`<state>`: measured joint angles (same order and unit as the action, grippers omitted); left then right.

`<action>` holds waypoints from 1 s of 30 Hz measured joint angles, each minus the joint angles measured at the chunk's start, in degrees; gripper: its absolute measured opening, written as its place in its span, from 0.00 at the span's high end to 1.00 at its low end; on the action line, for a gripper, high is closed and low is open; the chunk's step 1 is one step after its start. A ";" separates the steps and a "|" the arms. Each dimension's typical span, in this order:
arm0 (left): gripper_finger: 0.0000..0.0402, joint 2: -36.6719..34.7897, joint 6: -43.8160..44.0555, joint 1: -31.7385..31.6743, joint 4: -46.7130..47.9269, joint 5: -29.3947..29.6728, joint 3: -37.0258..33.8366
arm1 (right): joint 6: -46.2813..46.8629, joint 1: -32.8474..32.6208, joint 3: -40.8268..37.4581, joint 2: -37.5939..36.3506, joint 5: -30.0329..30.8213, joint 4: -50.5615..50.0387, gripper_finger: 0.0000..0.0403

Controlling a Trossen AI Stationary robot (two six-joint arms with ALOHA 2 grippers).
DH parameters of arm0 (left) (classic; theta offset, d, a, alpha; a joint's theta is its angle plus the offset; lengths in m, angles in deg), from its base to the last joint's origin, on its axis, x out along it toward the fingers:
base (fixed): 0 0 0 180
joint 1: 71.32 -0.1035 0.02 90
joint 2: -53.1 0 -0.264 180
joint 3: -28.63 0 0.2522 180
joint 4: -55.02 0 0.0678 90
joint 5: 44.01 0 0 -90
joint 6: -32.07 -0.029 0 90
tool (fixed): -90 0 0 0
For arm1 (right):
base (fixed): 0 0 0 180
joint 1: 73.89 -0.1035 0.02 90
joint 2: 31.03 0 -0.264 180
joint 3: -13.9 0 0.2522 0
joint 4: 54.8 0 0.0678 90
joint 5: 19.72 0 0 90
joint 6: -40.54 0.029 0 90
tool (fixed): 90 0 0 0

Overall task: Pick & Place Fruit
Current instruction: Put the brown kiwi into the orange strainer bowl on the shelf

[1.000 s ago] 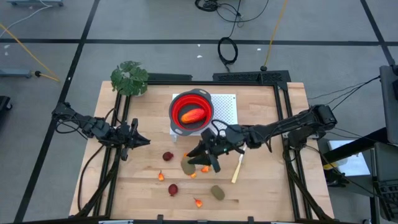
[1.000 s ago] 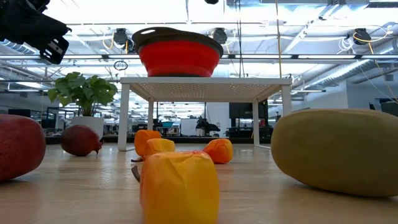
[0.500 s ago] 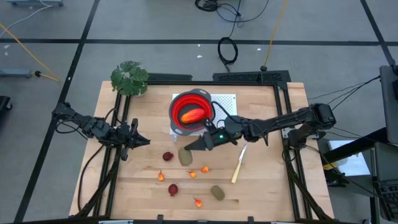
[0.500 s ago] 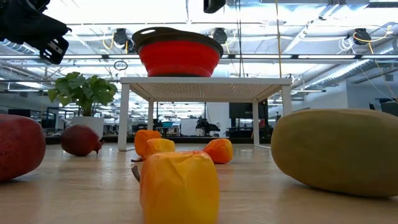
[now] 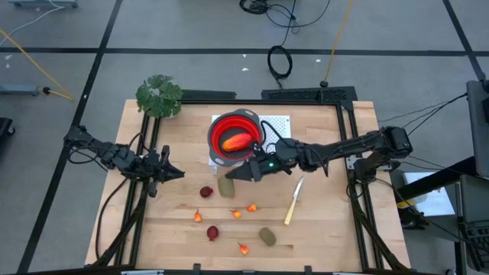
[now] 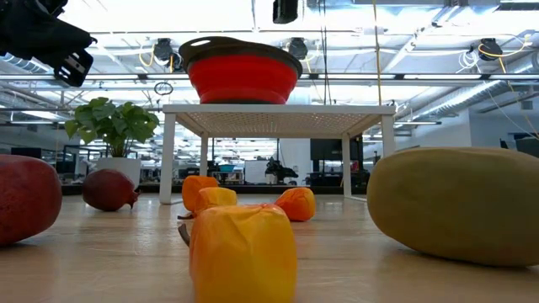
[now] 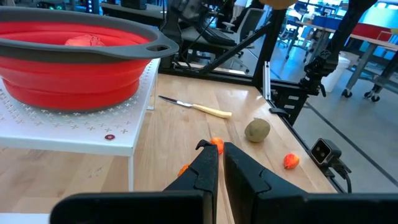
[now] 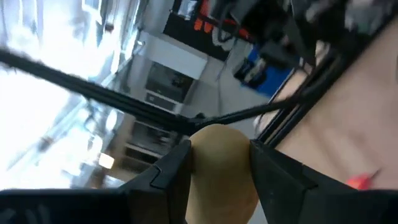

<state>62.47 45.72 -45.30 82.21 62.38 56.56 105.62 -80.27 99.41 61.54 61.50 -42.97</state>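
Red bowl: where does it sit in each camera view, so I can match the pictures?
High view: red bowl at centre, toward the table's far edge.
Low view: upper middle, raised above the fruit.
Left wrist view: upper left.
Right wrist view: not in it.
Shared landmark: the white perforated stand under the bowl.

- The round red grey-rimmed bowl on its white perforated stand is blocking the table's 12 o'clock.
- Small fruit pieces are cluttering 6 o'clock.
- The pale-handled knife is lying toward 4.
- Bare wood is lying open at 3 and 9 o'clock.
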 joint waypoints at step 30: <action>0.94 -0.02 0.04 0.00 0.07 0.00 0.00 | -82.95 1.76 0.04 -4.22 32.02 0.18 0.66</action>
<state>62.45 45.77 -45.30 82.28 62.38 56.56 22.67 -78.51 99.45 57.32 93.52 -42.79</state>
